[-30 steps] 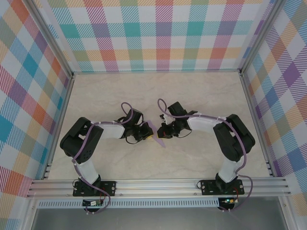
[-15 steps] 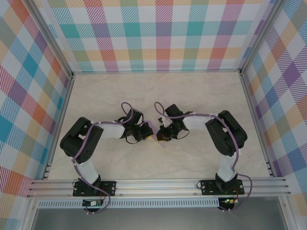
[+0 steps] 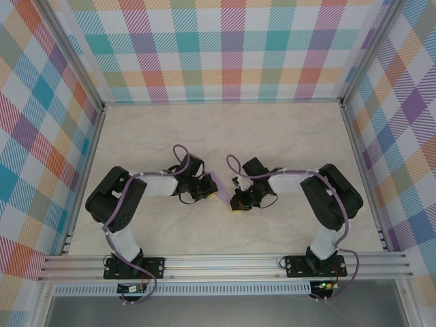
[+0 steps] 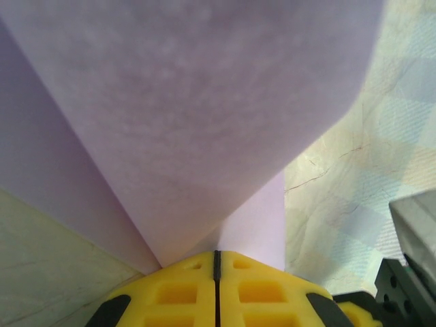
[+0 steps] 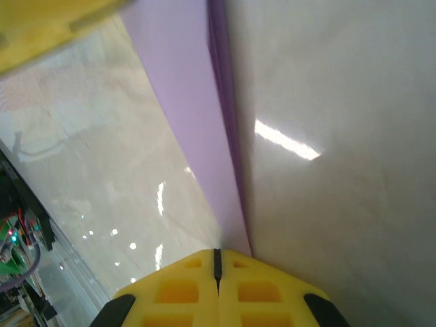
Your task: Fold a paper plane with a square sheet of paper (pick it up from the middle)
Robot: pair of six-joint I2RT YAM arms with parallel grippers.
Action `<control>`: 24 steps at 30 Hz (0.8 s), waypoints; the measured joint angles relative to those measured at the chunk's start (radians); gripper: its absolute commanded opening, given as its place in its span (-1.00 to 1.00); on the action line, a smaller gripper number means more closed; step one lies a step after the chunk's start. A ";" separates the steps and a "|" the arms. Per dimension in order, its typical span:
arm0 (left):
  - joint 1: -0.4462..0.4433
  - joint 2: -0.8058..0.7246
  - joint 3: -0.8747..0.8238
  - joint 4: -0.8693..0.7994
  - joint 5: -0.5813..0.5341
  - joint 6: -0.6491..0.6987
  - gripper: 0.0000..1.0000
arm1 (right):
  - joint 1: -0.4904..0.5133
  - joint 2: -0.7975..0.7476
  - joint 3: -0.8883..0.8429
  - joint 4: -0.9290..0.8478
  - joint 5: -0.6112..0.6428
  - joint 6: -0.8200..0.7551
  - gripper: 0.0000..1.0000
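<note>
The lavender sheet of paper (image 3: 217,181), folded into a narrow pointed shape, stands between the two grippers at the table's middle. My left gripper (image 3: 209,193) is shut on the middle of its left edge; in the left wrist view the folded flaps (image 4: 204,122) fan up out of the closed yellow jaws (image 4: 216,253). My right gripper (image 3: 234,203) is shut just right of the paper's lower tip. In the right wrist view a lavender strip (image 5: 184,102) with a dark crease runs up from the closed tips (image 5: 218,252); I cannot tell whether paper is pinched there.
The marble table (image 3: 293,136) is walled by checked panels (image 3: 225,48) at the back and sides. An aluminium rail (image 3: 225,262) carries both arm bases along the near edge. The left gripper's yellow finger (image 5: 48,27) shows at the right wrist view's top left.
The right gripper has moved down along the paper toward the near edge, from beside its middle to its lower tip. The left gripper and the paper stay put.
</note>
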 measured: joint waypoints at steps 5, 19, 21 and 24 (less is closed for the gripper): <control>0.000 0.000 0.001 0.000 0.000 0.003 -0.88 | 0.000 -0.063 -0.043 -0.065 0.027 0.002 -1.00; 0.000 0.000 0.002 -0.001 0.002 0.020 -0.88 | 0.006 0.057 0.238 0.000 0.052 0.040 -1.00; 0.000 0.000 0.002 -0.001 0.002 0.024 -0.88 | 0.006 0.097 0.246 0.011 0.055 0.047 -1.00; 0.000 0.000 0.004 -0.004 0.002 0.026 -0.88 | 0.007 0.137 0.245 0.011 0.056 0.051 -1.00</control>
